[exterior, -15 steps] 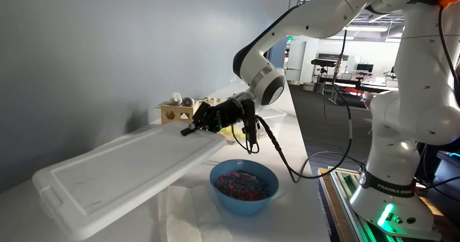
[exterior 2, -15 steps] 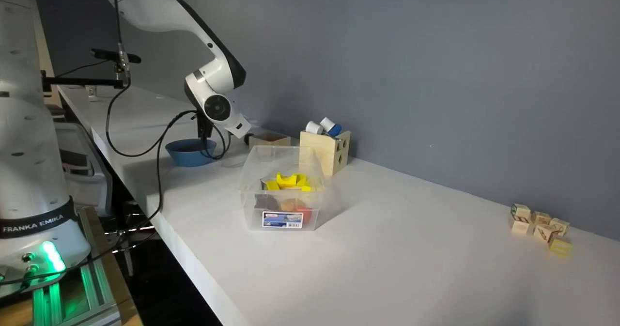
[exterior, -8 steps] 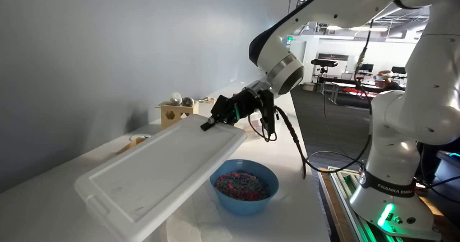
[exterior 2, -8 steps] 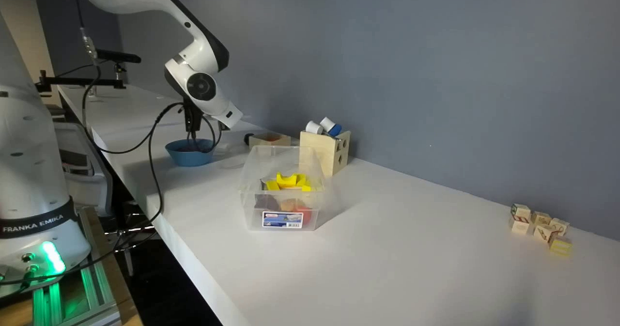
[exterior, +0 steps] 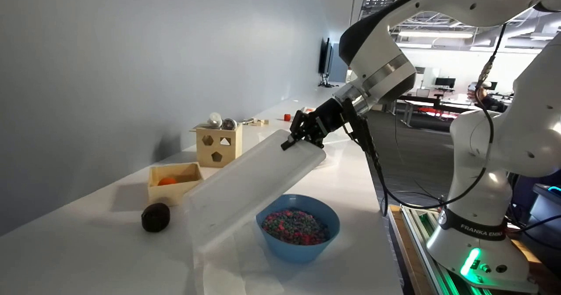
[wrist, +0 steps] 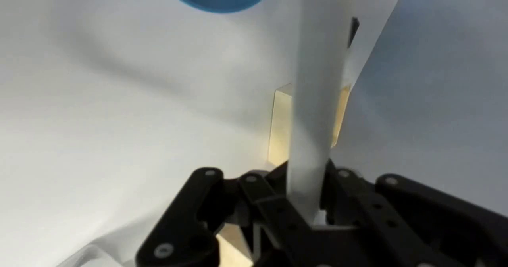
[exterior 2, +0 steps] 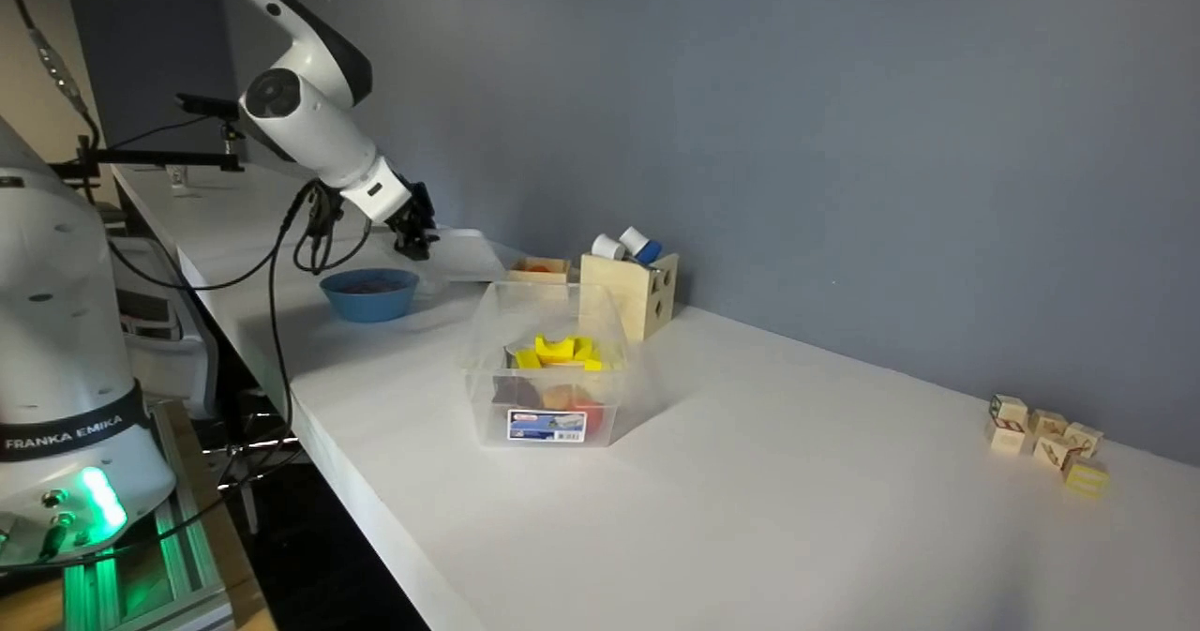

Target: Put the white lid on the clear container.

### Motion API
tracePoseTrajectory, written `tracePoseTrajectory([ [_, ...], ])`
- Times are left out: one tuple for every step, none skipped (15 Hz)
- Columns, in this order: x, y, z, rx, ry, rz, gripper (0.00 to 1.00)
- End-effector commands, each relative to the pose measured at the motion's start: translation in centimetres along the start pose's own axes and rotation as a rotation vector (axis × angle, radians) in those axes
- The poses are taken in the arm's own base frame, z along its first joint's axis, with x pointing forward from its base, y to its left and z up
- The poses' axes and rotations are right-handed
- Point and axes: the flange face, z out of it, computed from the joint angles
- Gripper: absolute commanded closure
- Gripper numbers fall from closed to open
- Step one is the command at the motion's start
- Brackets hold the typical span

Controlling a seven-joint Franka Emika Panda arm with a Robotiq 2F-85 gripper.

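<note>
My gripper (exterior: 300,140) is shut on one end of the white lid (exterior: 256,187), a large rectangular panel. The lid hangs tilted in the air, its far end sloping down beside the blue bowl. In the wrist view the lid (wrist: 317,72) shows edge-on between the jaws of the gripper (wrist: 305,179). In an exterior view the gripper (exterior 2: 419,237) and part of the lid (exterior 2: 464,258) are behind and left of the clear container (exterior 2: 483,415). The container stands open-topped on the table, holding yellow, red and dark items. In an exterior view the container (exterior: 331,157) is mostly hidden behind lid and gripper.
A blue bowl (exterior: 291,252) with dark and red bits stands below the lid. A wooden shape box (exterior: 234,148), a small wooden box (exterior: 164,195) and a black round thing (exterior: 155,217) are near the wall. Several wooden blocks (exterior 2: 1048,445) lie far right.
The gripper and lid have moved away from the camera near the bowl, and the lid tilts more steeply. The small wooden box and black round thing have come into view there.
</note>
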Motion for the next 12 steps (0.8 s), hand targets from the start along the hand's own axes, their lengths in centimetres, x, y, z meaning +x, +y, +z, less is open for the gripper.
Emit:
tracePoseTrajectory([
  [-1.6,-1.3,-3.8,0.026,0.144,0.123,0.99],
  [-2.0,-1.7,-4.9,0.047,0.173,0.151,0.99],
  [-2.4,-2.0,-5.8,0.064,0.193,0.163,0.99],
  [-3.0,-1.2,-7.5,0.084,0.225,0.166,0.99],
  [-3.1,-1.4,-8.7,0.098,0.248,0.155,0.99],
  [-2.8,-2.6,-9.4,0.106,0.255,0.135,0.99],
  [-2.7,-2.5,-10.2,0.111,0.252,0.111,0.99],
  [-2.6,-2.4,-11.1,0.106,0.251,0.089,0.99],
  [-2.4,-1.7,-11.5,0.090,0.225,0.082,0.99],
  [-2.3,-2.1,-9.9,0.073,0.256,0.091,0.94],
  [-2.2,-1.9,-10.5,0.073,0.247,0.084,0.94],
  [-2.1,-1.7,-10.8,0.076,0.237,0.081,0.94],
])
